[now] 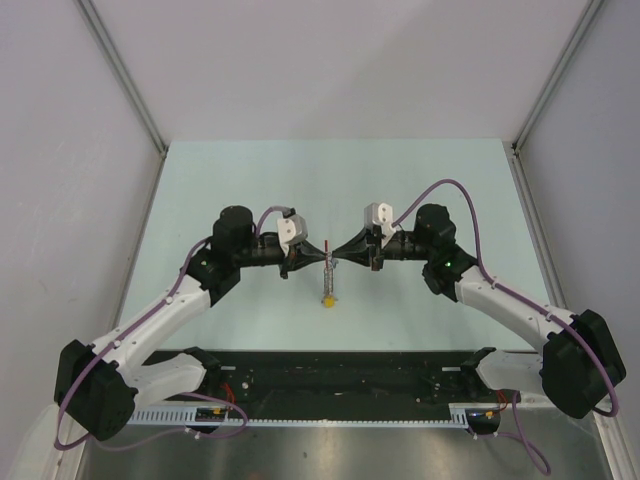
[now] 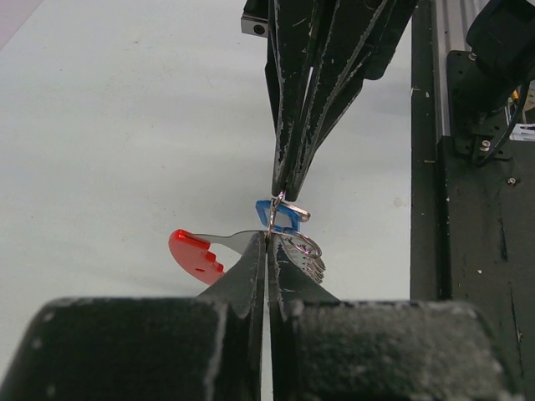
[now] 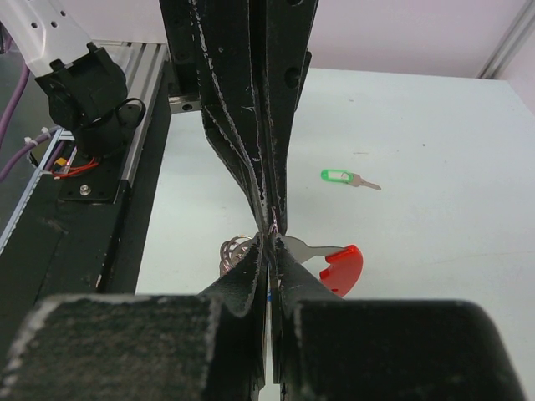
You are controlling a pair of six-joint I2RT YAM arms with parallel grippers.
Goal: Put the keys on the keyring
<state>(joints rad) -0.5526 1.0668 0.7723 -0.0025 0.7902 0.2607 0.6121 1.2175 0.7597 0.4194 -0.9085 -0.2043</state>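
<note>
Both grippers meet tip to tip above the table's middle. My left gripper [image 1: 322, 257] [image 2: 267, 239] is shut on the keyring [image 2: 306, 251], at its wire coils. The ring's curved red piece [image 2: 194, 255] sticks out sideways, and its yellow-capped keys [image 1: 328, 299] dangle below. My right gripper [image 1: 337, 256] [image 3: 272, 242] is shut on the blue-capped key [image 2: 290, 225], pressed against the ring right at the left fingertips. The red piece [image 3: 343, 266] and coils [image 3: 236, 251] also show in the right wrist view. The green-capped key [image 3: 338, 176] lies loose on the table; it does not show in the top view.
The pale green table [image 1: 200, 200] is walled by white panels at the back and sides. A black rail with the arm bases [image 1: 340, 375] runs along the near edge, also seen in the left wrist view [image 2: 476, 209].
</note>
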